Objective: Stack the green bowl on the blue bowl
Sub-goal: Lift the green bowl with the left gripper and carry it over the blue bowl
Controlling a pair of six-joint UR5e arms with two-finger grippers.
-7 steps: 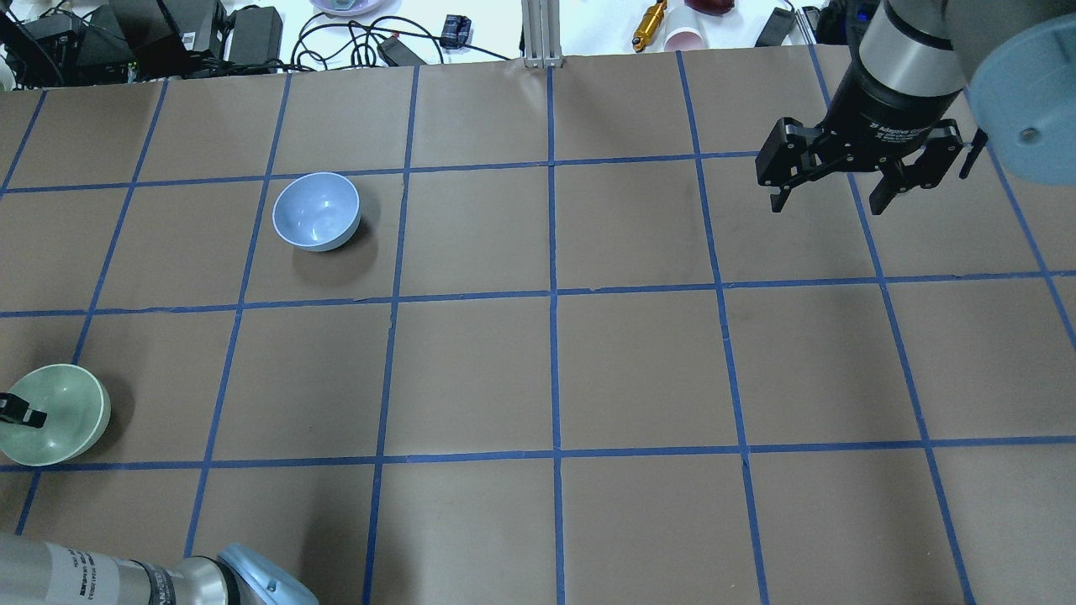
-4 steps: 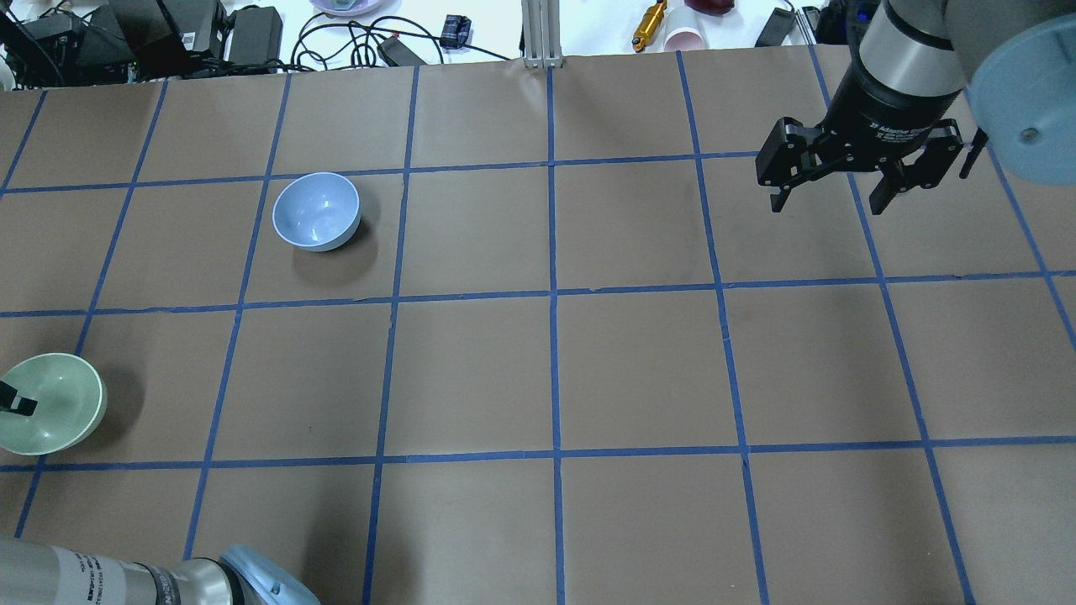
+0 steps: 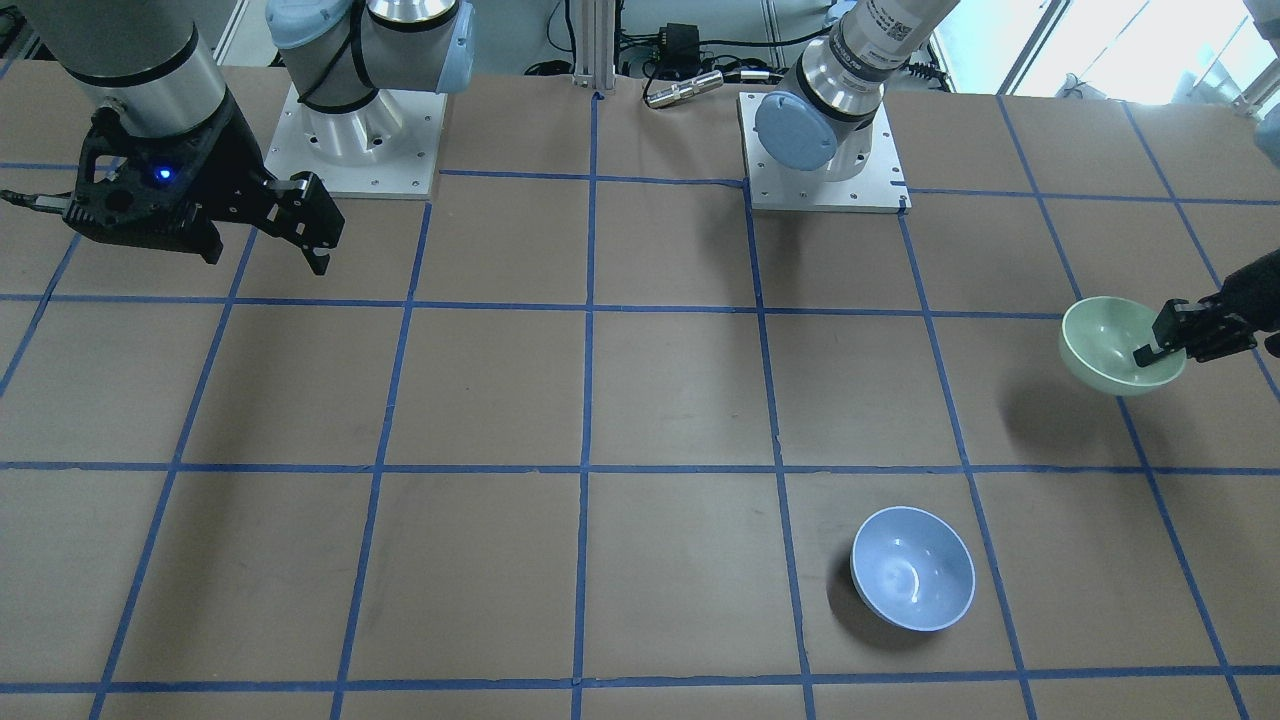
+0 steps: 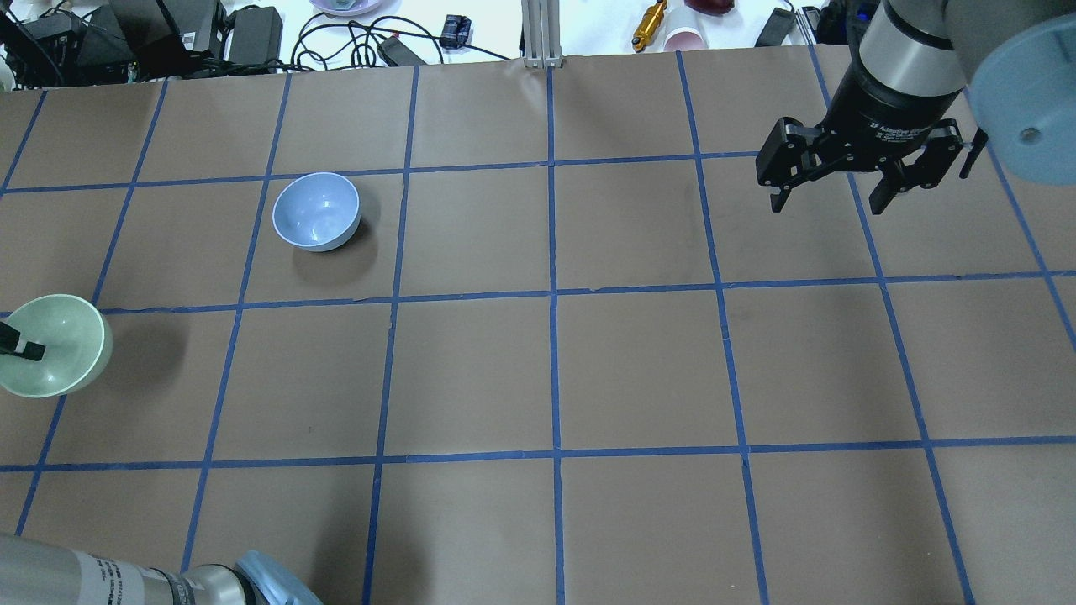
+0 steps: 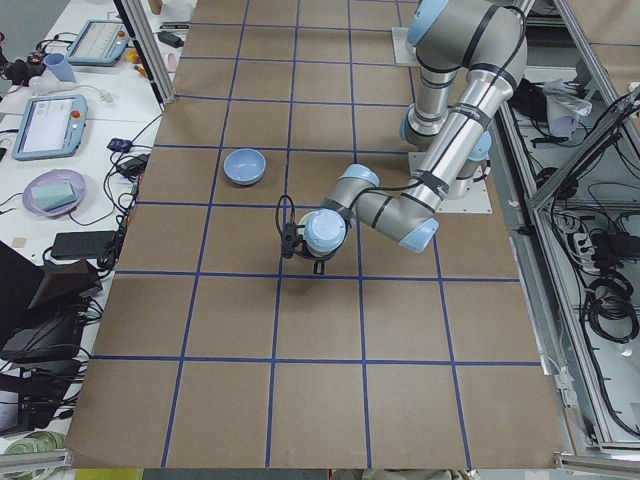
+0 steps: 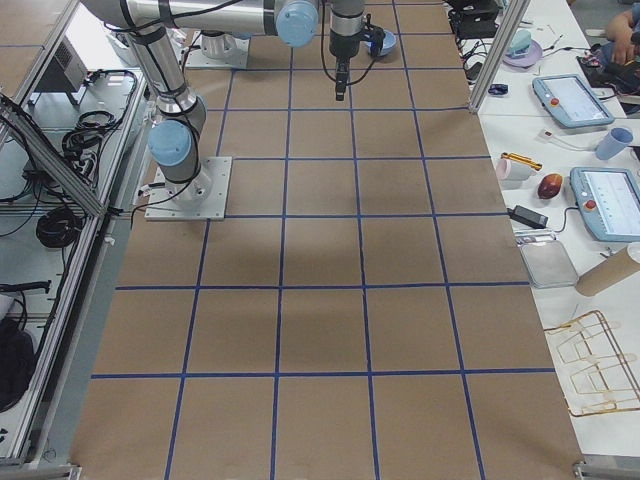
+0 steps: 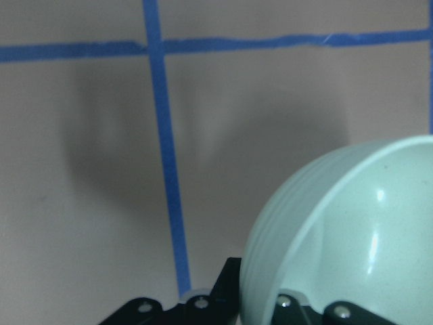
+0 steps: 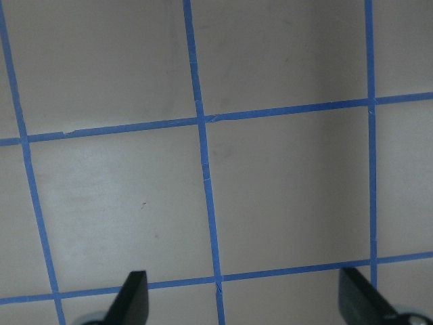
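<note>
One green bowl [image 3: 1100, 345], rim in left hand [image 3: 1170, 347].

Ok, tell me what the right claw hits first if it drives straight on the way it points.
Most likely the table. The right claw points down, open, and its wrist camera shows only the brown cover and blue tape lines ahead. Its height above the surface is unclear.

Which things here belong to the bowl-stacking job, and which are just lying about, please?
Job: green bowl, held clear of the table by the left gripper; blue bowl, standing alone.
Lying about: gold cylinder, pink cup, black power adapter, all beyond the far edge; right gripper, open, empty.
</note>
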